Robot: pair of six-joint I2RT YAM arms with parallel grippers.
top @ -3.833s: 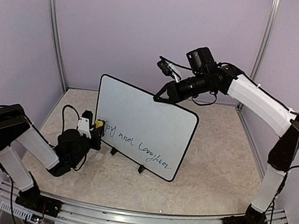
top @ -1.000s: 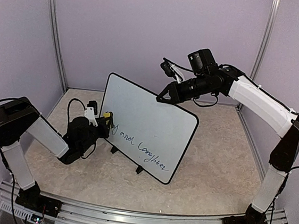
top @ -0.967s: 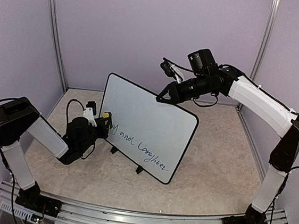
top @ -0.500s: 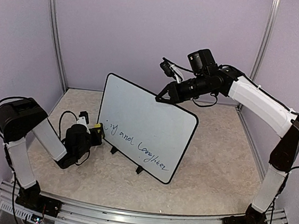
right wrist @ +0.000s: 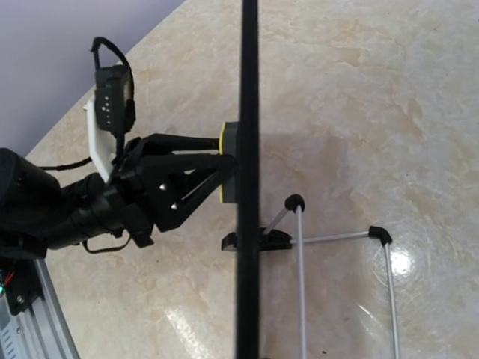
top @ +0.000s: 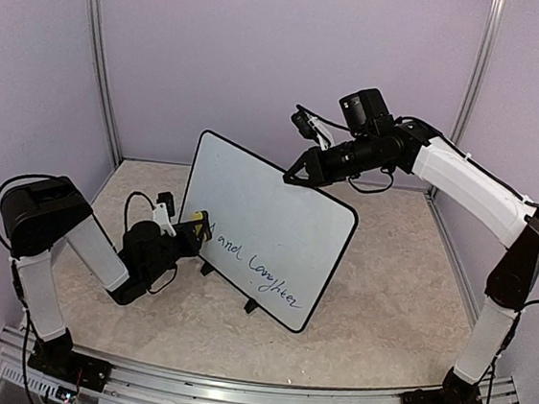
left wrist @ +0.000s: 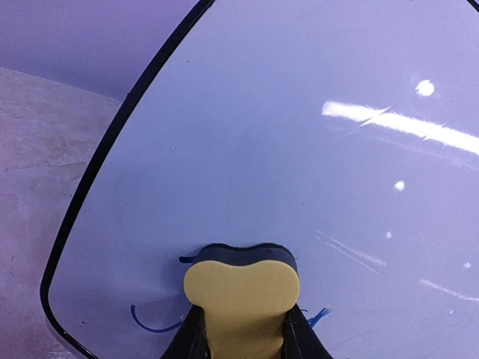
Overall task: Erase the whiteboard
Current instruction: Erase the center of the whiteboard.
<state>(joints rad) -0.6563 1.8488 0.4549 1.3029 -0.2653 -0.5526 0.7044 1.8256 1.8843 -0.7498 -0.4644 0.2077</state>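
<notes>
The whiteboard [top: 267,226], a flat glossy white panel in a thin black frame with rounded corners, stands at the middle of the beige, marbled tabletop [top: 387,272]. A thin wire stand [right wrist: 340,238] with black tips props it from behind. The left tool [top: 192,232] is clamped on an eraser [left wrist: 241,299], yellow foam with a dark felt face, pressed flat against the board's lower left corner. Cursive writing [top: 258,264] runs to the right of it, and blue strokes [left wrist: 150,323] peek out beside the pad. The right tool [top: 296,174] sits at the board's top edge. I cannot tell whether it grips there: its wrist view shows the frame edge-on, but not its own fingers.
</notes>
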